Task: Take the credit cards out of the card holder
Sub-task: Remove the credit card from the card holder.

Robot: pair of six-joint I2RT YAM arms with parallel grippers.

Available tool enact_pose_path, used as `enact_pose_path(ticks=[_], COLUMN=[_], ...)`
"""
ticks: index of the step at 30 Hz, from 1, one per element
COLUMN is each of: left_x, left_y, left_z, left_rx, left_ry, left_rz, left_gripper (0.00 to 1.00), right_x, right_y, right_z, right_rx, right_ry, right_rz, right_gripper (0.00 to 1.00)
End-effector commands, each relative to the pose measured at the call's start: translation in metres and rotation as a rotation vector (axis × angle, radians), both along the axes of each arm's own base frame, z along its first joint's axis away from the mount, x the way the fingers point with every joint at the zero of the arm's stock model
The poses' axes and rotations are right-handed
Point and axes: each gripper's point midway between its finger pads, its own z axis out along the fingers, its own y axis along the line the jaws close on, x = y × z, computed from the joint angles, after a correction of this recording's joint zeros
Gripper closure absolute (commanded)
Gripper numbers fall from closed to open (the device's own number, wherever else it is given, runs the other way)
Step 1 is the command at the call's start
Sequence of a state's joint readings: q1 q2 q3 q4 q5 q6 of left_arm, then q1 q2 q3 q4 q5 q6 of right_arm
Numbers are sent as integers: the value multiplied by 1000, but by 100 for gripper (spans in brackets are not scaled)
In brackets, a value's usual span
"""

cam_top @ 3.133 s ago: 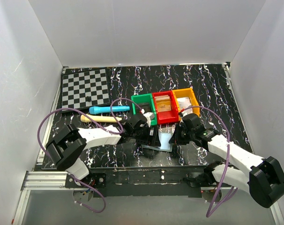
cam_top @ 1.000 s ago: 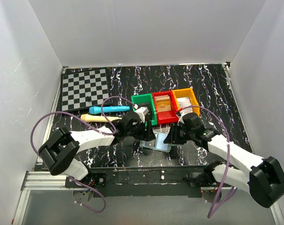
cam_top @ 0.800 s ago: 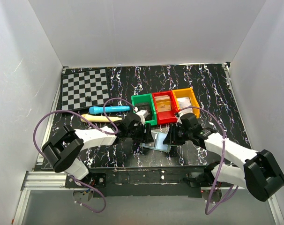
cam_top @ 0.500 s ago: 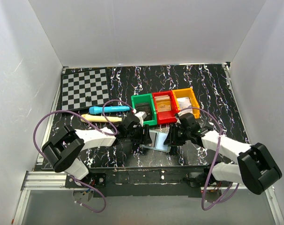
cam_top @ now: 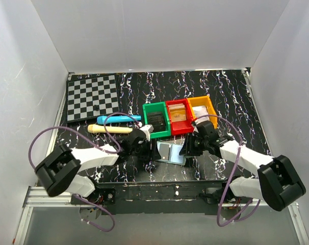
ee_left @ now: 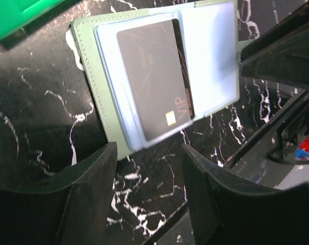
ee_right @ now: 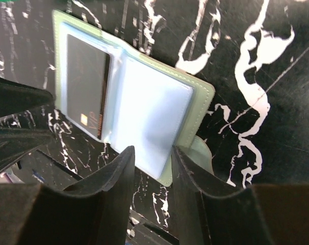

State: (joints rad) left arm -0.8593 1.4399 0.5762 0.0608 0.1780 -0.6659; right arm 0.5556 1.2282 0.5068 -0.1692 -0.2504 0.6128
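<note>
The card holder (cam_top: 171,152) lies spread open on the black marbled table, its grey-green rim (ee_left: 91,76) around two pale-blue panels. A dark credit card (ee_left: 152,81) marked VIP sits in the left panel (ee_right: 85,87); the right panel (ee_right: 149,117) shows only pale blue. My left gripper (ee_left: 149,150) is open just off the holder's near left corner, with bare table between its fingers. My right gripper (ee_right: 152,153) is open over the near edge of the right panel, beside the side tab (ee_right: 201,153). In the top view the left gripper (cam_top: 146,149) and right gripper (cam_top: 188,149) flank the holder.
Green (cam_top: 159,134), red (cam_top: 182,130) and orange (cam_top: 211,111) bins stand in a row just behind the holder. A blue pen-like tool (cam_top: 119,118) and a wooden stick (cam_top: 109,129) lie to the left, with a chessboard (cam_top: 92,96) at the back left.
My left gripper has drawn back to the left, off the holder, and closed a little. The open holder with its dark card now shows. The right gripper has stayed at the holder's right edge.
</note>
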Motion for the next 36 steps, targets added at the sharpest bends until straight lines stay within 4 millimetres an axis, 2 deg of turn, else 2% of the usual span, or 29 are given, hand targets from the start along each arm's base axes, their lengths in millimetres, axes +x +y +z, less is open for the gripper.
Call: enact_pose_path(ticks=[1, 5, 8, 10, 12, 14, 17, 21, 29, 36], left_x=[6, 12, 17, 19, 20, 23, 26, 28, 28, 24], left_y=[8, 6, -5, -11, -16, -16, -16, -18, -14, -6], left_z=[42, 77, 79, 70, 59, 47, 35, 28, 9, -2], left_rx=[-78, -165, -176, -147, -127, -101, -86, -77, -20, 20], left_ry=[-104, -177, -167, -140, -113, -84, -56, -44, -12, 11], left_rz=[55, 66, 35, 14, -6, 8, 28, 32, 36, 51], left_gripper=[46, 43, 47, 54, 65, 71, 73, 74, 77, 85], right_x=[21, 22, 22, 22, 23, 23, 24, 26, 27, 25], right_y=[12, 20, 28, 34, 38, 40, 43, 47, 57, 61], right_z=[41, 49, 47, 45, 43, 39, 36, 34, 23, 18], right_rx=[65, 110, 165, 198, 230, 234, 252, 265, 294, 309], right_ry=[-133, -125, -110, -93, -83, -57, -44, -33, 16, 33], right_rz=[20, 7, 3, -3, -11, -29, -44, -46, -51, -52], right_gripper=[56, 55, 55, 55, 55, 54, 50, 46, 48, 51])
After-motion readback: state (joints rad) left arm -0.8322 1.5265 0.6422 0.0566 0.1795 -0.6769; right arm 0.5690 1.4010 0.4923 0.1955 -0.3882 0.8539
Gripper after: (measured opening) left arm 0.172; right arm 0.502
